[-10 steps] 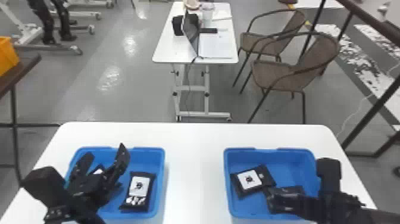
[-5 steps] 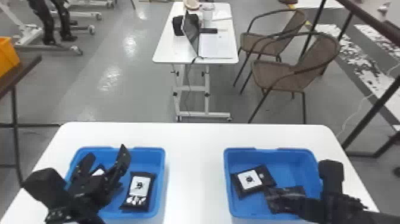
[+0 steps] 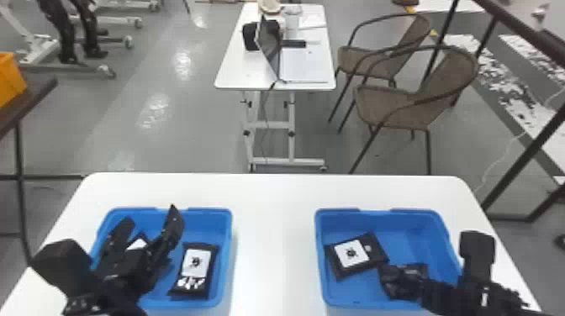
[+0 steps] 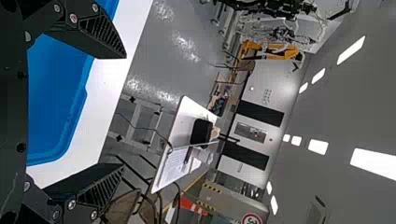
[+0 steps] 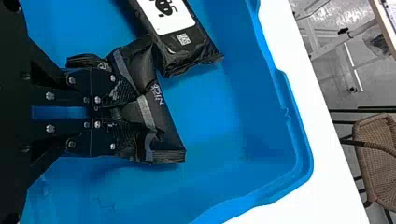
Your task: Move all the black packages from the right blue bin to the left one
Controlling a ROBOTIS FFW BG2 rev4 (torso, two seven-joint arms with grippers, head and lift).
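Head view, lower right: we see the right gripper (image 3: 415,286) clenched on a black package (image 3: 392,283) in the right bin (image 3: 320,248); a labelled package (image 3: 352,254) up against it. Lower left: we find the left gripper (image 3: 150,214) spread wide over the left bin (image 3: 229,239). We count two packages (image 3: 195,267) there, one partly hidden behind the gripper.
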